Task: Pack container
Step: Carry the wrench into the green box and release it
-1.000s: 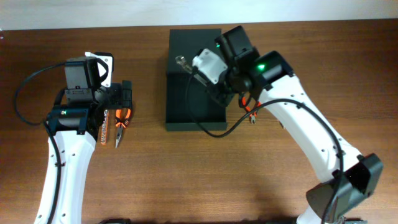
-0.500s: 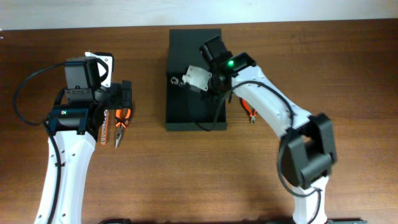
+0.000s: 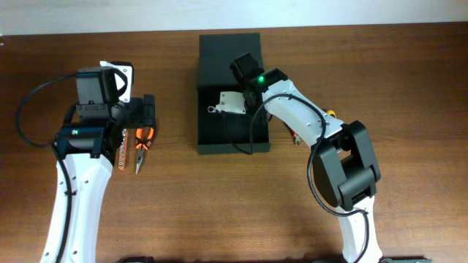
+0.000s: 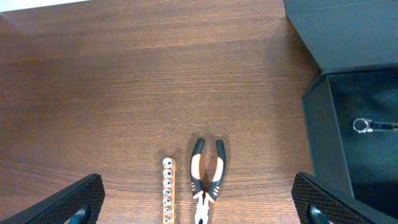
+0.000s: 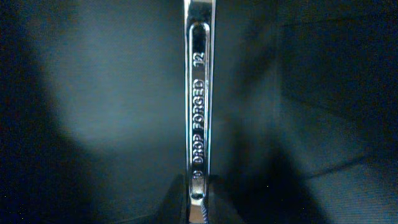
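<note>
The container (image 3: 252, 139) is a dark open box at the table's middle, with its flap lid (image 3: 229, 45) lying flat behind it. My right gripper (image 3: 222, 107) is down inside the box, shut on a steel wrench (image 5: 199, 93) marked 12. The wrench's ring end (image 3: 212, 109) points left, and it also shows in the left wrist view (image 4: 367, 126). My left gripper (image 4: 199, 208) is open and empty, hovering over black-and-orange pliers (image 4: 207, 180) and an orange socket strip (image 4: 167, 190) left of the container (image 4: 323, 130).
In the overhead view the pliers (image 3: 143, 145) and socket strip (image 3: 123, 153) lie on the wood left of the box. Another orange-handled tool (image 3: 295, 136) lies just right of the box, partly under my right arm.
My right arm has swung round and carried the wrench lower and further into the box. The left arm has not moved.
</note>
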